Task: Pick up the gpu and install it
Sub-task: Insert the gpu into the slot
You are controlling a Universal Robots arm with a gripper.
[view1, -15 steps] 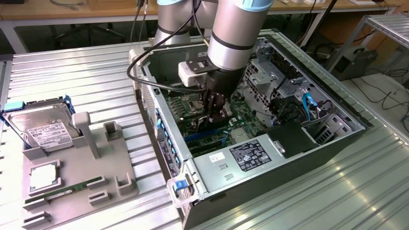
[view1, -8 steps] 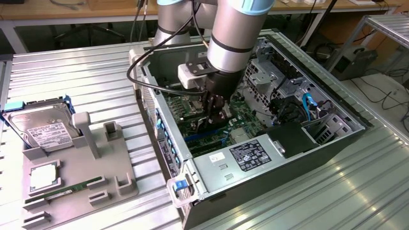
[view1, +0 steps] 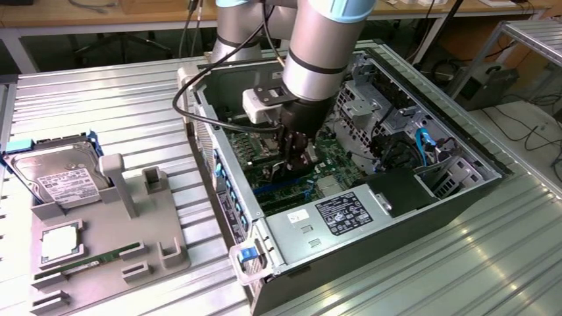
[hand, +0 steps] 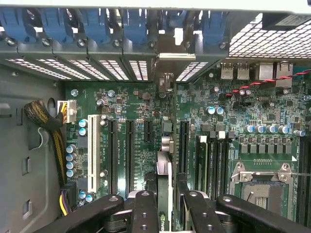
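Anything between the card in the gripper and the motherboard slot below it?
Nothing visible. The gripper holds the thin black gpu card edge-on, its silvery bracket at the case's rear slots, right over the green motherboard. The black slots beside it look bare.

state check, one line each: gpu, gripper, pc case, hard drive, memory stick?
thin black gpu card: edge-on between the fingers, down at the green motherboard's slots
black two-finger gripper: shut on the gpu
grey tower case: side open
silver hard drive: standing in the grey holder
green memory stick: lying in the holder
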